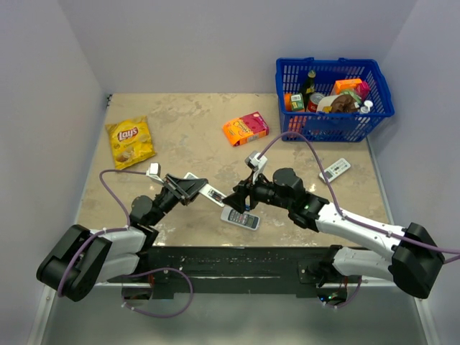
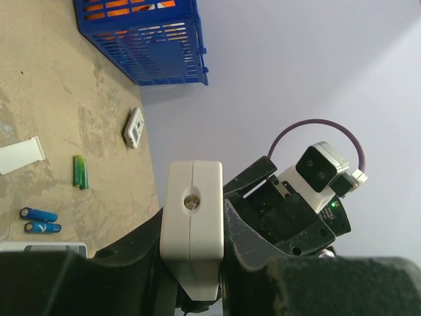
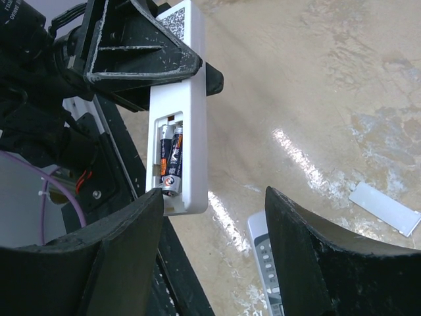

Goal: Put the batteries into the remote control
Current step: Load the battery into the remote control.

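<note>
My left gripper (image 1: pixel 188 188) is shut on the slim white remote control (image 1: pixel 206 191) and holds it above the table. In the left wrist view the remote control's end (image 2: pixel 193 217) is pinched between the two fingers. In the right wrist view the remote control (image 3: pixel 192 125) has its back compartment uncovered, and both dark batteries (image 3: pixel 169 158) lie in it side by side. My right gripper (image 3: pixel 212 197) is open, with nothing between its fingers. Its left fingertip (image 3: pixel 141 210) is right at the remote control's lower end, by the batteries' silvery ends; I cannot tell whether it touches.
A grey-white button remote (image 1: pixel 239 218) lies below the grippers, and a white battery cover (image 3: pixel 385 207) lies flat nearby. Green batteries (image 2: pixel 79 171), blue batteries (image 2: pixel 39 220) and a display remote (image 1: pixel 335 169) are also on the table. At the back are a blue basket (image 1: pixel 333 115), an orange box (image 1: pixel 245 129) and a chips bag (image 1: pixel 130 141).
</note>
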